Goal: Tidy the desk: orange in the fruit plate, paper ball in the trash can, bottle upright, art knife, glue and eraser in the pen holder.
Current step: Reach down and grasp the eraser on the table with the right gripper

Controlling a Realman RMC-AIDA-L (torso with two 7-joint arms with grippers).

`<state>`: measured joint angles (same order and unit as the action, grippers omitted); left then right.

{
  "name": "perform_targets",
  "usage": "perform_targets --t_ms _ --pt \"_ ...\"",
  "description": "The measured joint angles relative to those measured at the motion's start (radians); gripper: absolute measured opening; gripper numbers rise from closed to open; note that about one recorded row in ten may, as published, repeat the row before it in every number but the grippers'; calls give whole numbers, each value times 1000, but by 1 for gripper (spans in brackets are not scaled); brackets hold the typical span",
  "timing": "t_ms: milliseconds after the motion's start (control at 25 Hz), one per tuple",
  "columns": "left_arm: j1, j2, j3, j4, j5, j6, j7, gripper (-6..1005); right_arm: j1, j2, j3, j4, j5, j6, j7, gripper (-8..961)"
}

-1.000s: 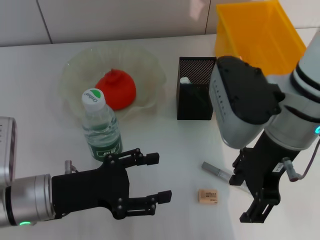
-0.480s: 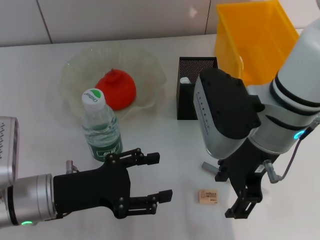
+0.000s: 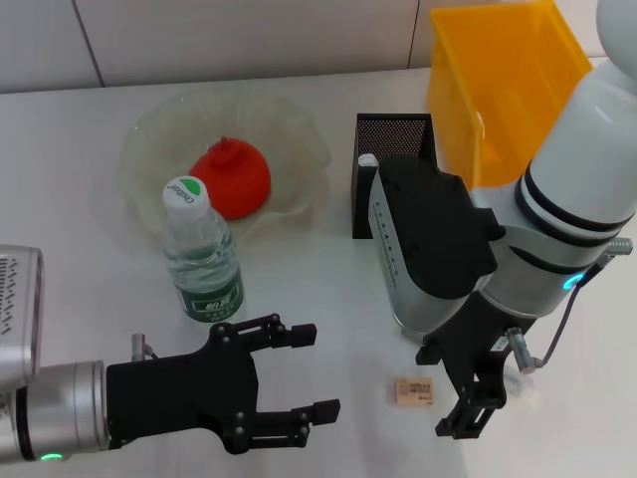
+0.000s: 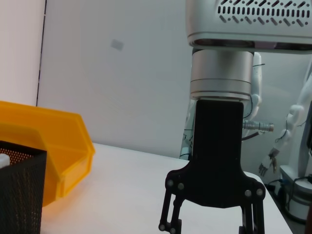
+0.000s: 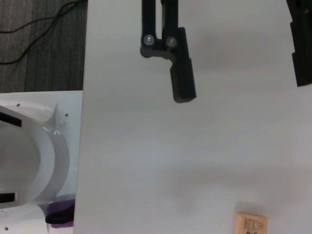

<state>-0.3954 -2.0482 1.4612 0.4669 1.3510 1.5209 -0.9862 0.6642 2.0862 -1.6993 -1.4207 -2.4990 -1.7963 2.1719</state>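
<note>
Right pincer (image 3: 476,396) spread wide, empty, just beside eraser (image 3: 414,390); left pincer (image 3: 302,373) wide, idle.

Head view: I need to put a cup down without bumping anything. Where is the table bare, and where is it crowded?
Bare: the far left corner behind the plate, and the strip between the bottle and the pen holder. Crowded: the near edge, where the left claw, the eraser and the right claw sit close together.
</note>
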Motion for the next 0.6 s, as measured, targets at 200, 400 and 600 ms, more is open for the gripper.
perform_targets --t_ms 200,400,600 --pt "3 -4 -1 8 15 3 8 802 2 0 -3 7 1 7 0 730" --pt "0 -9 0 6 42 -2 41 802 4 0 -17 21 -2 26 -4 713" --pt "-2 -9 -2 1 47 -25 34 802 7 0 -39 43 -5 50 -7 696"
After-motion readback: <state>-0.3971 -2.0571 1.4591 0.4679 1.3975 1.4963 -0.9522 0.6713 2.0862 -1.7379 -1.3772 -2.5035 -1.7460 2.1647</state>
